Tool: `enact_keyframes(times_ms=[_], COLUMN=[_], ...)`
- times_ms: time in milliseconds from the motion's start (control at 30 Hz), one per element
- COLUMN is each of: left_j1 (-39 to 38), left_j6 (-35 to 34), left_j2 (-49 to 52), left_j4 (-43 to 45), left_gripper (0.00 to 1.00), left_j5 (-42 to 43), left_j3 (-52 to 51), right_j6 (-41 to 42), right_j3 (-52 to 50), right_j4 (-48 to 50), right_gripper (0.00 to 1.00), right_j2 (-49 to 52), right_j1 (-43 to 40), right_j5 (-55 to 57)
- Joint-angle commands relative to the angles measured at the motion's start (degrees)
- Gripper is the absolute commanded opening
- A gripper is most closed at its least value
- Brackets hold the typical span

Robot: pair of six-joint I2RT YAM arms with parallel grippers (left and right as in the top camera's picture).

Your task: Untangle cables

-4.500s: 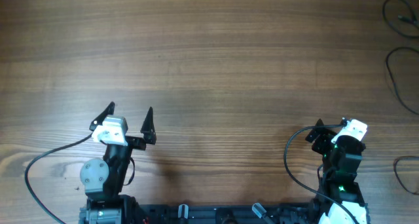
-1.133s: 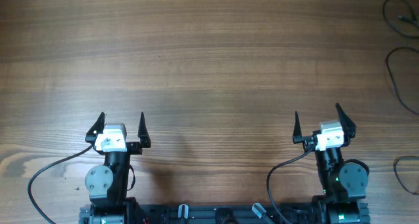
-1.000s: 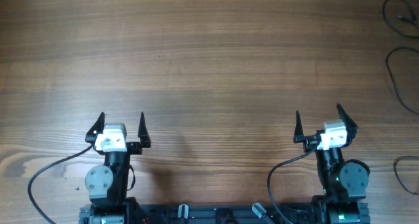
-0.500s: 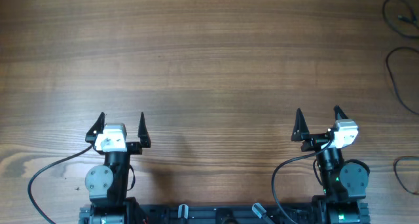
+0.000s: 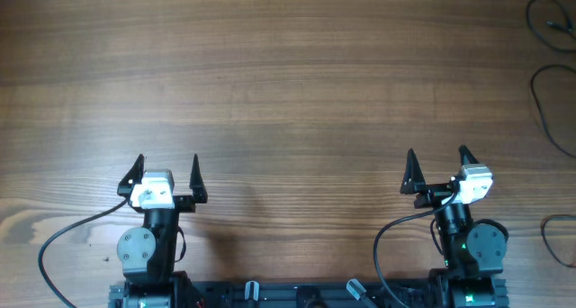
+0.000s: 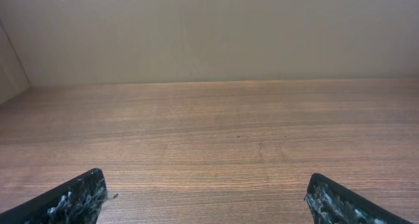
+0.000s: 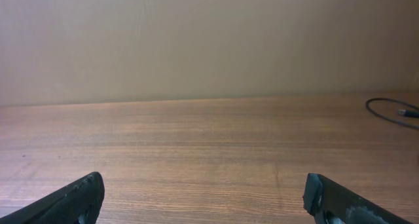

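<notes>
The cables [image 5: 543,99] are thin dark wires lying in loose loops along the table's far right edge, partly cut off by the overhead view. The right wrist view shows one cable [image 7: 387,112] at its right edge, ending in a small plug. My left gripper [image 5: 166,161] hovers at the front left, open, with only bare wood between its fingers [image 6: 71,198]. At the front right my right gripper [image 5: 437,155] is also open and holds nothing; its fingertips [image 7: 337,199] frame bare wood. Both grippers are well away from the cables.
The brown wooden table [image 5: 288,83] fills the overhead view. Thick black cords of the arms curve beside each base, one on the left [image 5: 61,228] and one on the right [image 5: 385,240]. A plain beige wall [image 6: 209,34] rises behind the table's far edge.
Over the last second the right wrist has turned slightly, its white block shifting right. The left arm has stayed still. Both grippers remain open.
</notes>
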Motion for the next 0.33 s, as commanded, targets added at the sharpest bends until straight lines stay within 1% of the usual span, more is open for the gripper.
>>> enact_keyframes(times_ms=[0, 300], left_j1=[0.26, 0.26], left_j6=[0.9, 0.87], left_j2=[-0.57, -0.57], left_j4=[-0.26, -0.26], left_gripper=[1.0, 1.0], left_j5=[-0.35, -0.35], left_j3=[-0.33, -0.33], right_j6=[0.81, 0.81], right_j3=[-0.09, -0.09], right_j4=[0.09, 0.07], right_gripper=[1.0, 1.0], right_j2=[-0.87, -0.87], right_j1=[-0.26, -0.26], right_j5=[0.33, 0.33])
